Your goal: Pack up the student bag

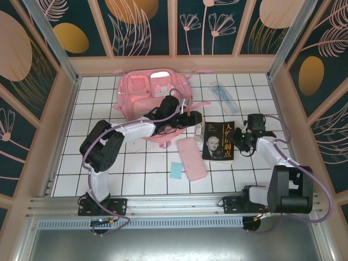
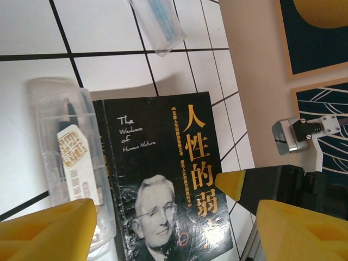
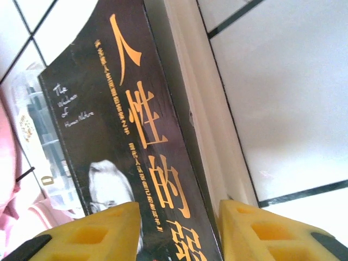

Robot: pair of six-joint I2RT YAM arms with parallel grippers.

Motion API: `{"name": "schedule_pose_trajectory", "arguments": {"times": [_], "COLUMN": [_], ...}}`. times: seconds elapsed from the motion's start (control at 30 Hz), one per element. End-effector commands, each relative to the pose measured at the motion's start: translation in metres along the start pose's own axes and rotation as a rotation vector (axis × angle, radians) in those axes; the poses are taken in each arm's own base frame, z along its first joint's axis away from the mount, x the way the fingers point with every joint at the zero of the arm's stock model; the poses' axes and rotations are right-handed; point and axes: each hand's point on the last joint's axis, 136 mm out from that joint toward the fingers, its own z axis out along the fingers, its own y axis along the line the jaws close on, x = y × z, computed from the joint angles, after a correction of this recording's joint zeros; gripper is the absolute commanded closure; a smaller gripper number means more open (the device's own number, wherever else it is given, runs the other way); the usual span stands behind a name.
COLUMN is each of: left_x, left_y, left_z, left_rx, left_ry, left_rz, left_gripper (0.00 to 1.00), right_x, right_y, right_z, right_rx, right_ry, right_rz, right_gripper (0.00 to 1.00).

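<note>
A: Where is the student bag (image 1: pixel 155 93)?

B: At the far side of the table, left of the middle. The book (image 1: pixel 219 142) lies nearer, to its right.

A: And the pincers?

B: The right gripper (image 3: pixel 179 239) has its jaws on both sides of the book's right edge. The gap is narrow, but I cannot tell if it presses already. The left gripper (image 2: pixel 174 239) hangs wide above the clear box's far end and holds nothing.

A: How should the step be done well?

B: I think the right one should bite deep on the edge and squeeze firmly, because a thick book may droop. It should lift slowly and avoid the clear plastic box (image 2: pixel 70 163) just left of the book.
</note>
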Motion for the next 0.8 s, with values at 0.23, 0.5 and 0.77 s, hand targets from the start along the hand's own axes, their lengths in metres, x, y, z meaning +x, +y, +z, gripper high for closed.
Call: {"name": "schedule_pose_trajectory", "arguments": {"times": [0.23,0.5,0.77], "left_x": [0.009,0.018,0.026], "left_y": [0.005,0.016,0.038], "left_z": [0.023,0.034,0.049], "left_rx": [0.037,0.021,-0.012], "left_ry": [0.043,0.063,0.086], "left_rz": [-0.034,-0.062,-0.1], "left_gripper": [0.26,0.27,0.27], "right_x": [0.012,0.019,0.035], "right_y": [0.012,0.035,0.054], "right_z": [0.013,0.013,0.018], "right_rx": [-0.089,-0.201,-0.295], "right_ry": [0.039,0.072,0.136], "right_rz": [-0.073,-0.115,-0.166], "right_gripper": [0.67,0.81,0.69]}}
